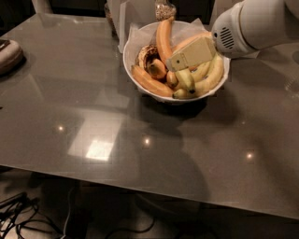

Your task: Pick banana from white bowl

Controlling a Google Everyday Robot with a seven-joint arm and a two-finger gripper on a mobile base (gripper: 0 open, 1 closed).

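Note:
The white bowl [127,65], lined with white paper, stands at the back middle of the grey table [93,107]. It holds several bananas. The greenish-yellow banana [185,79] with a dark tip lies in the right half of the bowl. Long orange bananas [163,37] and a small brown-spotted one [156,68] lie around it. My gripper [174,62] reaches in from the upper right on a white arm [257,25]. Its beige end hangs just above the greenish-yellow banana. I cannot tell whether it touches that banana.
A glass jar [164,9] and a white upright sheet [125,23] stand behind the bowl. A beige round object [7,56] sits at the table's left edge. The table's front edge [140,179] runs across below, with cables [18,214] on the floor.

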